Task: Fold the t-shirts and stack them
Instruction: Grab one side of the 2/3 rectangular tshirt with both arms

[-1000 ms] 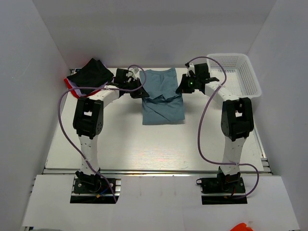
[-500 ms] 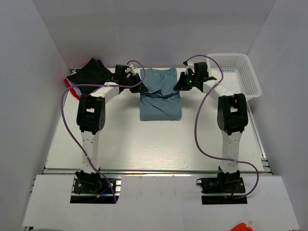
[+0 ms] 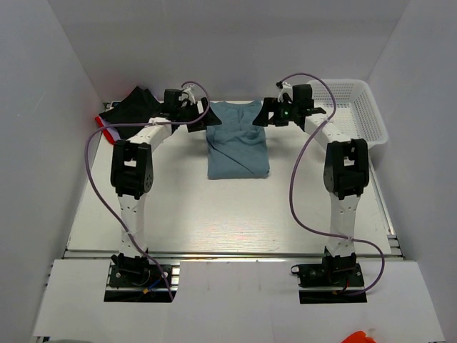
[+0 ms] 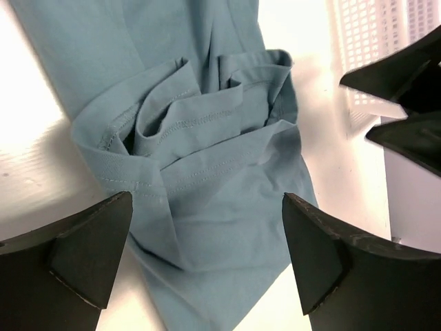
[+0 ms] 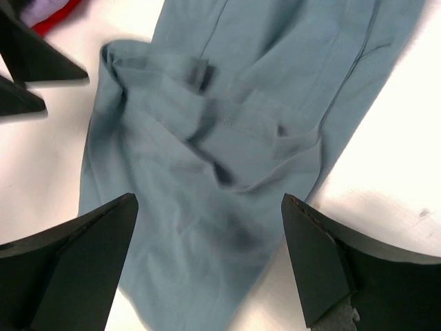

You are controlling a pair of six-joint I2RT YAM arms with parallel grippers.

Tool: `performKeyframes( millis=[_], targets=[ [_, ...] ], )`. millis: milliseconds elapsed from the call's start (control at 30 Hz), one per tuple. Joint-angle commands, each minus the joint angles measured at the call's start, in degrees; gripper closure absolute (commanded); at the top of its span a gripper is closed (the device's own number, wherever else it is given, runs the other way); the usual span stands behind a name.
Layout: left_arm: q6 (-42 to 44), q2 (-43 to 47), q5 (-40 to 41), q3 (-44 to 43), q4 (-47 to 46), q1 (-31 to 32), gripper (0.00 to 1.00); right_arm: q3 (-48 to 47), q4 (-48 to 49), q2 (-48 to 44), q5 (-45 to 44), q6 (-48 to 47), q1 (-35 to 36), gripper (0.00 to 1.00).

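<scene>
The dusty blue-teal t-shirt (image 3: pixel 238 146) lies folded into a narrow rectangle at the table's far middle, with rumpled sleeve folds near its top (image 4: pixel 200 131) (image 5: pixel 227 138). My left gripper (image 3: pixel 206 118) (image 4: pixel 207 207) hovers open over its left upper edge, with nothing between the fingers. My right gripper (image 3: pixel 264 116) (image 5: pixel 207 207) hovers open over the right upper edge, also empty. A black t-shirt (image 3: pixel 133 107) lies in a pile at the far left, on top of a red one (image 3: pixel 102 123) (image 5: pixel 55 14) and a lavender one (image 3: pixel 112 133).
A white mesh basket (image 3: pixel 360 107) (image 4: pixel 372 41) stands at the far right against the wall. White walls close in the table at the back and on both sides. Purple cables loop off both arms.
Both grippers were shut at the shirt's folded edges and now stand open. They have drawn back a little toward the far wall. The shirt lies flatter.
</scene>
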State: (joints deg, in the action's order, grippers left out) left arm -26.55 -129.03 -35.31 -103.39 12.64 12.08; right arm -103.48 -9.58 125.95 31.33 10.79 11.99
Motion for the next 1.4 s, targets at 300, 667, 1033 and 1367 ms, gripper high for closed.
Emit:
performKeyframes(
  millis=[300,667,1033,1367],
  targets=[
    [7.6,20.9,3.4,23.6,1.0,2.3,0.00,26.0,3.2,-18.9,1.3,-1.4,3.7,0.10],
    [10.1,22.3,12.3,37.3,1.7,7.0,0.15,42.4,6.0,-24.3,-9.7,8.3,2.2,0.19],
    [10.6,19.2,12.4,36.9,0.0,9.3,0.59,42.8,9.0,-19.9,-1.5,10.1,2.1,0.78],
    [10.0,29.8,10.3,46.5,-6.1,10.4,1.00,49.4,9.0,-27.1,1.5,8.8,2.2,1.00]
  ],
)
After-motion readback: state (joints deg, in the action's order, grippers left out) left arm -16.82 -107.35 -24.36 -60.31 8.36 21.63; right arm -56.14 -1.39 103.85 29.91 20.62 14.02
